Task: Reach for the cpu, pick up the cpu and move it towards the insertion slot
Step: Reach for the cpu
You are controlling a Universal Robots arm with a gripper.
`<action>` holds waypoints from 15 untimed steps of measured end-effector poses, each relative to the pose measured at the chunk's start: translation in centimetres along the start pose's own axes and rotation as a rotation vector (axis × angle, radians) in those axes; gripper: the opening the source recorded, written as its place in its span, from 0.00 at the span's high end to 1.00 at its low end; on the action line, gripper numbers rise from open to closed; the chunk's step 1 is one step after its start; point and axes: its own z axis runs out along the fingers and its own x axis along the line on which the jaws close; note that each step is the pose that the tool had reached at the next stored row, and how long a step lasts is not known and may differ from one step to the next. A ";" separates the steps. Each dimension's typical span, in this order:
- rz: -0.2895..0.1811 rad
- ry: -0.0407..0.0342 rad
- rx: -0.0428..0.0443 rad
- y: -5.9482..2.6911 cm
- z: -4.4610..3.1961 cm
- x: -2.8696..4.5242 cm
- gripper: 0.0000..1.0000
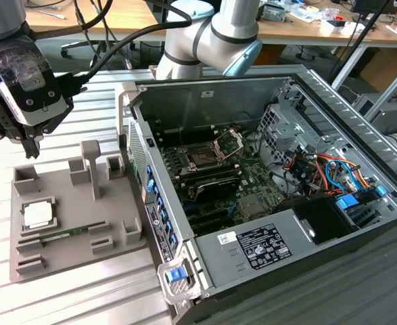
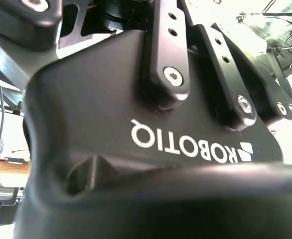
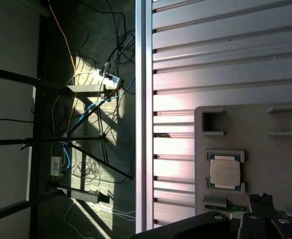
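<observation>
The cpu is a pale square chip lying flat in a recess of the grey holder plate at the exterior view's left. In the first wrist view the cpu lies in the same recess. My gripper hangs above the plate's far left corner, apart from the chip and holding nothing. Its black body shows close up in the second wrist view. The insertion slot is a dark square socket with its silver frame raised, on the green board inside the open computer case.
A green memory stick lies on the holder plate beside the chip. Grey posts rise from the plate between my gripper and the case. The case's metal wall stands beside the plate. Everything rests on a ribbed metal table.
</observation>
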 end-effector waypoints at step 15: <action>0.000 -0.0005 -0.0001 -0.01 0.31 0.13 0.89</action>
